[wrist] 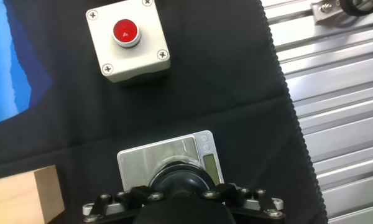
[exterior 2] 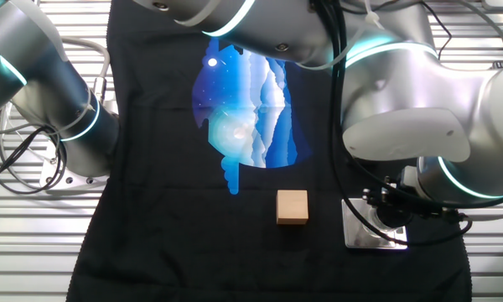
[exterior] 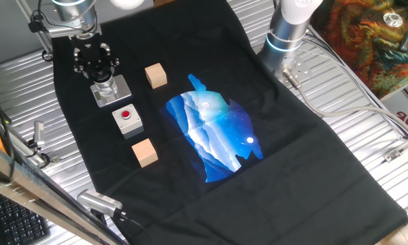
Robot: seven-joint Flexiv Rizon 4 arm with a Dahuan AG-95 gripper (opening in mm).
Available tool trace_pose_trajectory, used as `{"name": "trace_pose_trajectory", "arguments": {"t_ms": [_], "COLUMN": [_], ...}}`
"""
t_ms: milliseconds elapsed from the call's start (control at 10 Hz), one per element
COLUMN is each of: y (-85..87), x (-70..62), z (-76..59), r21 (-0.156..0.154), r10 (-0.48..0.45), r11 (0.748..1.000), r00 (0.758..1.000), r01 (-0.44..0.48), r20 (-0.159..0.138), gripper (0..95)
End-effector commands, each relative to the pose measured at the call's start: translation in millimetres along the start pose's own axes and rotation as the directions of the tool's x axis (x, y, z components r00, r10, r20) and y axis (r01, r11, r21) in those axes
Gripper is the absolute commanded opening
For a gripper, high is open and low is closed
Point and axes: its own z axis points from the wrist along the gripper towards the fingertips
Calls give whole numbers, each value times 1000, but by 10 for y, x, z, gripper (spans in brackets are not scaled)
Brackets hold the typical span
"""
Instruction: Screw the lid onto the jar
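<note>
One fixed view: gripper [exterior: 99, 68] sat directly over jar [exterior: 106, 87] on grey digital scale [exterior: 122, 89]; finger spread hidden. Grey button box [exterior: 128, 120] just beyond scale, wooden cube [exterior: 156, 75] off to one side.

Other fixed view: gripper [exterior 2: 391, 215] above scale; cube [exterior 2: 292, 207] nearby.

Hand view: lid [wrist: 181, 182] right under fingers [wrist: 105, 203], over scale [wrist: 158, 157]; grip on lid could not be told.

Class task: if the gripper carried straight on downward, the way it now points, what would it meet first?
Most likely the small round black lid directly under the gripper, sitting atop the small pale clear jar on a small digital scale. Contact is already possible; depth is unclear.
</note>
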Motion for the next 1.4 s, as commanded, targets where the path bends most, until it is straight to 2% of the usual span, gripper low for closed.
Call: {"name": "trace_pose_trajectory", "arguments": {"t_ms": [100, 200, 300, 400, 1000, 1400], "y": [3, 3, 3, 3, 3, 3], "x": [-1, -1, -1, -1, -1, -1], "z": [4, 3, 3, 3, 2, 2], "r21": [-1, 0, 1, 0, 0, 1], "r10": [5, 19, 32, 39, 66, 133], "r11": [1000, 1000, 999, 999, 998, 991], "r00": [1000, 1000, 999, 999, 998, 991], "r01": [-5, -19, -32, -39, -66, -133], "r20": [3, 2, 3, 3, 4, 1], "gripper": [570, 570, 190, 0, 0, 0]}}
